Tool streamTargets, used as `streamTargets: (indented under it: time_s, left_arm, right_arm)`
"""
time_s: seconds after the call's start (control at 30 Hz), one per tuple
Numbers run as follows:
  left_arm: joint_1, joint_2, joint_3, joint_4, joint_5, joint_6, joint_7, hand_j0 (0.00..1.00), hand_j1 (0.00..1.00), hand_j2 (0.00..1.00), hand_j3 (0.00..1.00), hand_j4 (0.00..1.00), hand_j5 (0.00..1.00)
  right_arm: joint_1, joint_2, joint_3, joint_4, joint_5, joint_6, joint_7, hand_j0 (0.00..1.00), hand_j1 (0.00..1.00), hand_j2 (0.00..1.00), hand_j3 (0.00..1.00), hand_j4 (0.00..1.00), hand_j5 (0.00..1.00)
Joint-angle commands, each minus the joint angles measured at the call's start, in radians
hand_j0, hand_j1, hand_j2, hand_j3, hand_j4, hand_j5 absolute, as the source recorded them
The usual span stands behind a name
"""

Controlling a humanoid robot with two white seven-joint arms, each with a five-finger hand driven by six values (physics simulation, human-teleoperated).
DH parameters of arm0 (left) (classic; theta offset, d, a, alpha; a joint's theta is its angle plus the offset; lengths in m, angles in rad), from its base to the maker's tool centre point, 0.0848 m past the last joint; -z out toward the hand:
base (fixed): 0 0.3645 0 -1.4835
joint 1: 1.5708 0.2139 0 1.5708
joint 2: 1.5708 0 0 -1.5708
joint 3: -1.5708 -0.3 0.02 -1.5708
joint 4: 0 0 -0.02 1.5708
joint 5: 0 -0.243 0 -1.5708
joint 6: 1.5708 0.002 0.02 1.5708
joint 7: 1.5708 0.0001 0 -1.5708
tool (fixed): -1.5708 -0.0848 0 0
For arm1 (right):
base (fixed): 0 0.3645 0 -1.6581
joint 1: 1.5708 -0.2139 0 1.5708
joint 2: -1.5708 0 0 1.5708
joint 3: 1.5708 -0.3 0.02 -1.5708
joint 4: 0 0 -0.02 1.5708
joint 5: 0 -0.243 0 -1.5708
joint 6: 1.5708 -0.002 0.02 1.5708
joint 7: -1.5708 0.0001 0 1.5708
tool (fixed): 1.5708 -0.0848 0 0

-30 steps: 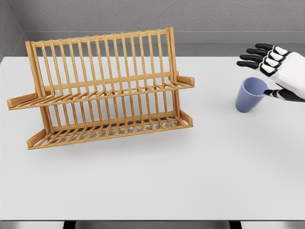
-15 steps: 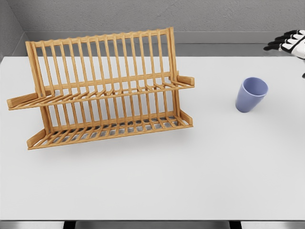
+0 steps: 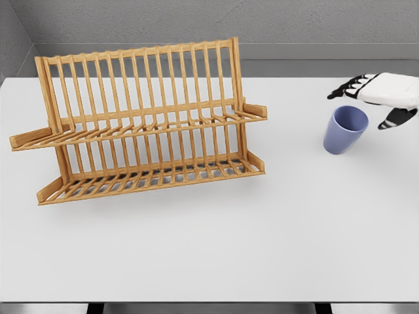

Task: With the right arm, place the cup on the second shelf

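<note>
My right hand hovers with fingers spread, holding nothing, just right of the blue cup standing on the white table, wooden rack far left.

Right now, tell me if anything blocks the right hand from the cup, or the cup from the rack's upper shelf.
Nothing visible does. The right hand hovers open just behind and right of the cup, not touching it. Only bare table lies between the cup and the rack, whose upper shelf holds nothing.
</note>
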Motion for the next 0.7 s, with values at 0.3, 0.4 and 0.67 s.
streamTargets:
  time_s: [0.3, 0.4, 0.67]
  left_arm:
    - [0.000, 0.000, 0.000, 0.000, 0.000, 0.000, 0.000, 1.00, 1.00, 1.00, 1.00, 1.00, 1.00]
    - [0.000, 0.000, 0.000, 0.000, 0.000, 0.000, 0.000, 1.00, 1.00, 1.00, 1.00, 1.00, 1.00]
    - [0.000, 0.000, 0.000, 0.000, 0.000, 0.000, 0.000, 1.00, 1.00, 1.00, 1.00, 1.00, 1.00]
  right_arm:
    - [-0.008, 0.030, 0.079, 0.072, -0.003, 0.002, 0.003, 1.00, 1.00, 1.00, 1.00, 1.00, 1.00]
    - [-0.029, 0.055, 0.086, 0.111, -0.003, 0.002, 0.003, 1.00, 1.00, 1.00, 1.00, 1.00, 1.00]
    - [-0.051, 0.076, 0.116, 0.143, -0.002, 0.002, 0.003, 1.00, 1.00, 1.00, 1.00, 1.00, 1.00]
